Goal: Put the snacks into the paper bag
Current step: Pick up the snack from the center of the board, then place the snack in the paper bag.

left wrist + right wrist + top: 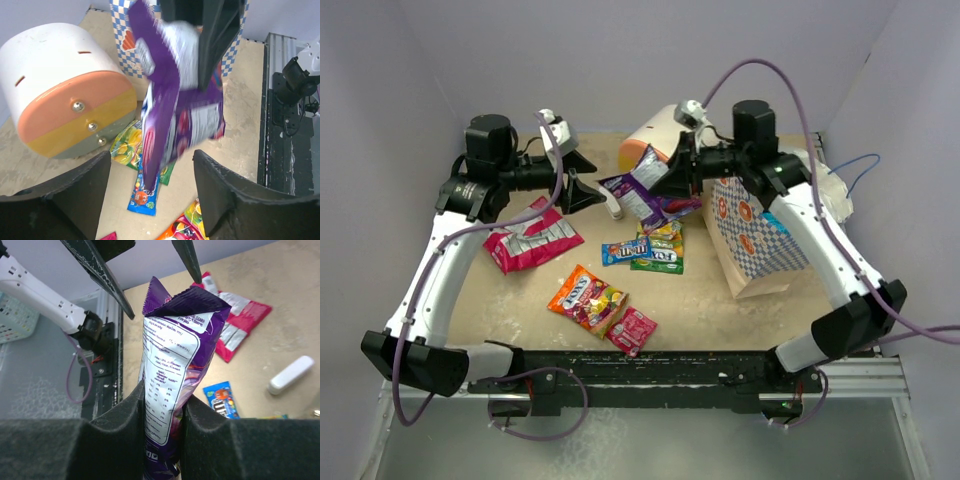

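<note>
The tan table (720, 310), matte and dusted with white scuffs, is seen from above. At its 3 o'clock edge the paper bag (755, 245) is found: stiff tan kraft paper, with a blue-white checkered band and orange fruit-slice prints, and thin blue cord handles trailing off the edge. At 12 o'clock a cream round drawer unit (650, 135) is lying on its side; its smooth flat face, banded in peach, yellow and grey with small metal knobs, is shown in the left wrist view (65, 100).

Above the middle of the table, towards 1 o'clock and just left of the bag, a glossy purple snack packet (642, 195) is held off the surface. It is clamped upright between the foam-like black pads of the right gripper (162, 405), and its crinkled, serrated top edge is seen folded open (170, 365). The left gripper (582, 178) is seen at 11 o'clock with its wedge-shaped fingers spread wide apart, the packet hanging ahead of the gap, untouched by them (175, 115).

The other snacks are lying flat on the table, outside the bag. A crumpled red-and-silver packet (532, 242) is at 9 o'clock. An orange packet (585, 297) is at 7 o'clock, with a small pink packet (633, 331) just beside it at 6 o'clock. At the centre a narrow blue packet (625, 250) is touching a green packet (660, 255). A small white stick-shaped object (291, 374), rounded and smooth, is lying near 12 o'clock.
</note>
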You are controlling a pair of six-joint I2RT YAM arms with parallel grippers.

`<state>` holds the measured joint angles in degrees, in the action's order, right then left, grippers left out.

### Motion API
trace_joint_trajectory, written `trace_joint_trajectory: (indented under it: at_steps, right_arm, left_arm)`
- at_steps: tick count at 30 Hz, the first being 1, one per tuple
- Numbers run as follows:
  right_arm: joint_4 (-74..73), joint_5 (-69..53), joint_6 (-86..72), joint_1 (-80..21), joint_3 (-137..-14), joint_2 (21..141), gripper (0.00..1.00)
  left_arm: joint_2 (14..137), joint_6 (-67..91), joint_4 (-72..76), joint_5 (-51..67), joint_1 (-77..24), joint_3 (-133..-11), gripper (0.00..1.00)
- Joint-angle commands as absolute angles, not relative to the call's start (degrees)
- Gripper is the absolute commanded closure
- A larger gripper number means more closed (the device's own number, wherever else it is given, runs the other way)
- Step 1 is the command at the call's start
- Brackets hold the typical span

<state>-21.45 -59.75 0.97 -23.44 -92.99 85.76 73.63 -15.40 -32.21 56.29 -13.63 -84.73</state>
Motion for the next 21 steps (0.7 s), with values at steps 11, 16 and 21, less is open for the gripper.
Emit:
trace_joint_trajectory:
  at_steps: [11, 16, 21]
  right_arm:
    - [-19.5, -61.0, -5.4, 0.8, -96.5, 64.2, 0.83]
    - [-28.2, -44.9, 0.4, 6.6, -101.0, 60.9, 0.83]
    - [-31.6, -27.0, 5.4, 8.7, -99.6, 59.1, 0.83]
  left_arm:
    - [70.5, -14.7, -30.5, 52.4, -10.2, -85.0, 0.08]
    - [70.5, -15.8, -30.7, 52.2, -10.2, -84.7, 0.07]
    - [70.7, -16.2, -30.8, 52.1, -10.2, -84.2, 0.06]
